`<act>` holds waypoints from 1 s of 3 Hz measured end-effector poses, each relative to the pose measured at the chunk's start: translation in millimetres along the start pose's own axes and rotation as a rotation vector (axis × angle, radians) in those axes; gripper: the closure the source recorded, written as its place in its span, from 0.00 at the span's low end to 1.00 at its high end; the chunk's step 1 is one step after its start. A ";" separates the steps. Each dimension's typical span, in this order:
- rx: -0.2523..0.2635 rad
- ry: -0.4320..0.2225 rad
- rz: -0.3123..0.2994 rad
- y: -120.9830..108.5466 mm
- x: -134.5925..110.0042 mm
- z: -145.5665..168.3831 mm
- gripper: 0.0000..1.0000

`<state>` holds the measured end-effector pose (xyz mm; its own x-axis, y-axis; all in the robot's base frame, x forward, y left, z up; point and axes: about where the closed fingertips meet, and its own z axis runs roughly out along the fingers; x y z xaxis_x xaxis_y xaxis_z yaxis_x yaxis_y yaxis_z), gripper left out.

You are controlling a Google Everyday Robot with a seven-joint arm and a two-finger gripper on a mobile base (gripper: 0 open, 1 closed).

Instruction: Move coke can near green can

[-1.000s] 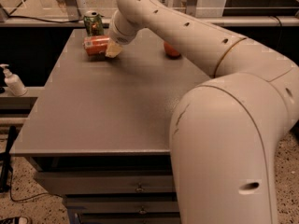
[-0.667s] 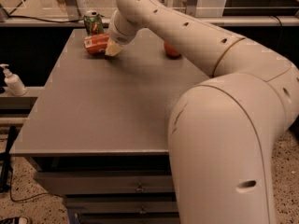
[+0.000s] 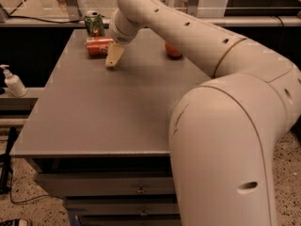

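The coke can point(image 3: 98, 46) lies on its side at the far left of the grey table point(image 3: 103, 112). It is right in front of the upright green can point(image 3: 94, 25) and almost touches it. My gripper point(image 3: 114, 56) hangs just right of the coke can's end, a little toward the camera. It is open and holds nothing. One cream finger point(image 3: 114, 55) points down at the table; the other is hidden. My arm reaches in from the right foreground.
A round red apple point(image 3: 172, 51) sits at the far right of the table, partly behind my arm. A white pump bottle point(image 3: 13, 82) stands on a ledge to the left. Drawers point(image 3: 136, 189) are below the table front.
My gripper has opened wider beside the coke can. The can stays lying beside the green can.
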<state>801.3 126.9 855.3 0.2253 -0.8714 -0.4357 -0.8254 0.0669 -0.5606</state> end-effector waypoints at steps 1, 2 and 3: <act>0.000 0.000 0.000 -1.3 -1.0 -1.7 0.00; 0.000 0.000 0.000 -1.6 -1.3 -2.1 0.00; 0.000 0.000 0.000 -1.9 -1.6 -2.6 0.00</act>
<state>801.2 126.8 858.8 0.2253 -0.8713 -0.4361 -0.8255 0.0670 -0.5604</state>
